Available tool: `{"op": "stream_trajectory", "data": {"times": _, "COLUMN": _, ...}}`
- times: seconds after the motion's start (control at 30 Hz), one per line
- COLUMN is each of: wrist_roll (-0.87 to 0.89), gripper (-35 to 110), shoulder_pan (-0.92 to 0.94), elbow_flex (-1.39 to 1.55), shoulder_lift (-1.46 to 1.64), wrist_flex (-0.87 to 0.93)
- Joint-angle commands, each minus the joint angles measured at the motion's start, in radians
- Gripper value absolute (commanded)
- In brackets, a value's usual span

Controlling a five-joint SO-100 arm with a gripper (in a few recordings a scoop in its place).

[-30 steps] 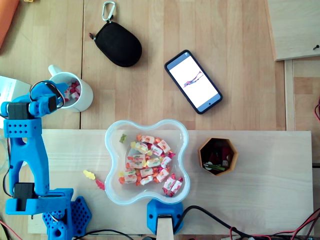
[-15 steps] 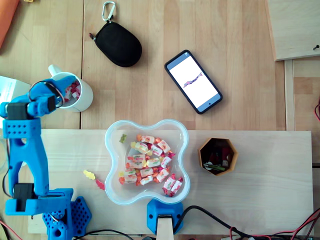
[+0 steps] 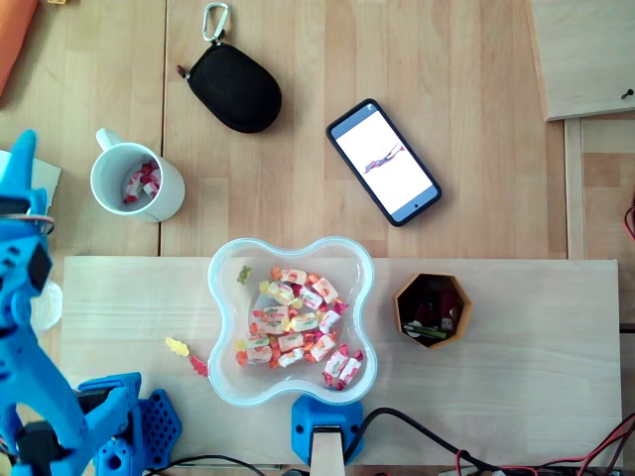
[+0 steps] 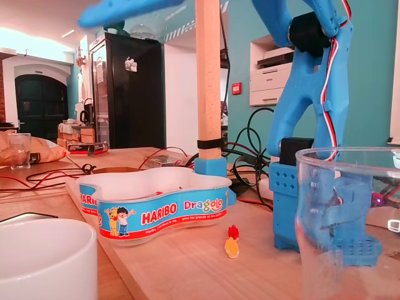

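Where the blue arm climbs the left edge of the overhead view, its gripper [image 3: 20, 161] points toward the top of the frame. Whether its fingers stand wide or narrow I cannot tell; in the fixed view the gripper [image 4: 125, 9] is a blur at the upper left. Nearest, just to its right, stands a white mug [image 3: 171, 196] with a few wrapped sweets [image 3: 139, 183] inside, apart from the gripper. Below it a clear cup [image 3: 45, 305] stands beside the arm. Two loose gummies [image 3: 187, 355] lie left of the lobed Haribo bowl [image 3: 213, 297] of sweets. Further off are a black pouch [image 3: 235, 87], a phone [image 3: 383, 162] and, at centre right, a hexagonal box [image 3: 400, 307].
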Motion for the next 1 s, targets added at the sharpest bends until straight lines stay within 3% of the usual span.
{"op": "stream_trajectory", "data": {"times": 0.0, "wrist_roll": -0.051, "gripper": 41, "shoulder_pan": -0.031, "elbow_flex": 0.075, "shoulder_lift": 0.092, "wrist_flex": -0.101}}
{"op": "stream_trajectory", "data": {"times": 0.17, "wrist_roll": -0.080, "gripper": 41, "shoulder_pan": -0.032, "elbow_flex": 0.344, "shoulder_lift": 0.258, "wrist_flex": -0.321}}
{"op": "stream_trajectory", "data": {"times": 0.37, "wrist_roll": -0.100, "gripper": 41, "shoulder_pan": -0.020, "elbow_flex": 0.707, "shoulder_lift": 0.463, "wrist_flex": -0.721}}
{"op": "stream_trajectory", "data": {"times": 0.7, "wrist_roll": -0.298, "gripper": 40, "shoulder_pan": -0.020, "elbow_flex": 1.169, "shoulder_lift": 0.663, "wrist_flex": -1.356}}
{"op": "stream_trajectory", "data": {"times": 0.97, "wrist_roll": -0.322, "gripper": 40, "shoulder_pan": -0.020, "elbow_flex": 1.456, "shoulder_lift": 0.845, "wrist_flex": -1.571}}
